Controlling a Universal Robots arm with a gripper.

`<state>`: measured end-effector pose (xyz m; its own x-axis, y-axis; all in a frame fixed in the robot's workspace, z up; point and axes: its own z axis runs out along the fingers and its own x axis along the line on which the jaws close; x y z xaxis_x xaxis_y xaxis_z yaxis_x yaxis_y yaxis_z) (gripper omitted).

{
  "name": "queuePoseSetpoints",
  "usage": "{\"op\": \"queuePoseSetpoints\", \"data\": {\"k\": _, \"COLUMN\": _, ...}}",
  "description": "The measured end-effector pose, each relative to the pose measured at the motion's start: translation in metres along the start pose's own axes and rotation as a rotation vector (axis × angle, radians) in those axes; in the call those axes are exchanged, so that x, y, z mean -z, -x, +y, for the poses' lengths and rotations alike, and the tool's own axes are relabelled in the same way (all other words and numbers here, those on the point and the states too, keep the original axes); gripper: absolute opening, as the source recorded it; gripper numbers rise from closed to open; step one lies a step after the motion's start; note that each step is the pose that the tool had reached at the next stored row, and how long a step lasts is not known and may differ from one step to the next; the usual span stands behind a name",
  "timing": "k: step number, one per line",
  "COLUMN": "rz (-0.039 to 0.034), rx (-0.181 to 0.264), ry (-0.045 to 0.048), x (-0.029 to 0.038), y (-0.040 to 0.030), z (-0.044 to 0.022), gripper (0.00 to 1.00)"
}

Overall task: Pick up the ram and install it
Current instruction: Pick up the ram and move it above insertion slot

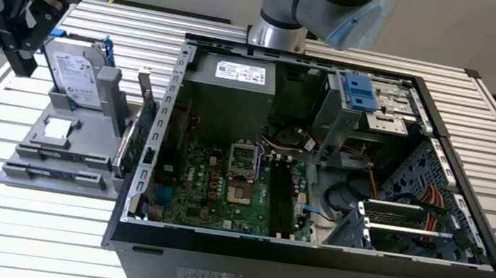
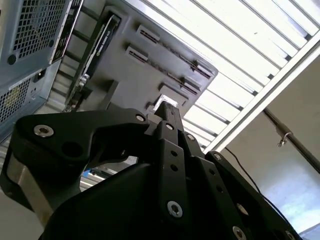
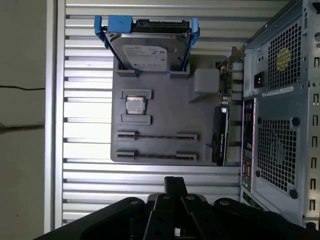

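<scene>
While hovering off the grey tray (image 3: 165, 112) near the table (image 3: 85, 100) edge, jaws pressed together, empty; ram (image 3: 156, 136) apparently on edge in its tray slot; risky bit: dropping in shut or skewed, jamming onto the stick, chipping it.

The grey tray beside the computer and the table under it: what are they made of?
The grey tray looks like matte plastic, perhaps moulded or printed: uniform dull grey with no glints. The table seems to be bare aluminium: silvery ribbed slats with bright reflections.
</scene>
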<state>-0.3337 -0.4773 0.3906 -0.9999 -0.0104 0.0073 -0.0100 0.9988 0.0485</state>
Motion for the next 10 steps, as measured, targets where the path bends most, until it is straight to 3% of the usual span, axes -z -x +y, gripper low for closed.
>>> {"op": "queuePoseSetpoints", "data": {"k": 10, "rz": 0.0016, "rx": 0.034, "ry": -0.0002, "x": -0.0001, "y": -0.0004, "z": 0.0, "gripper": 0.0}}
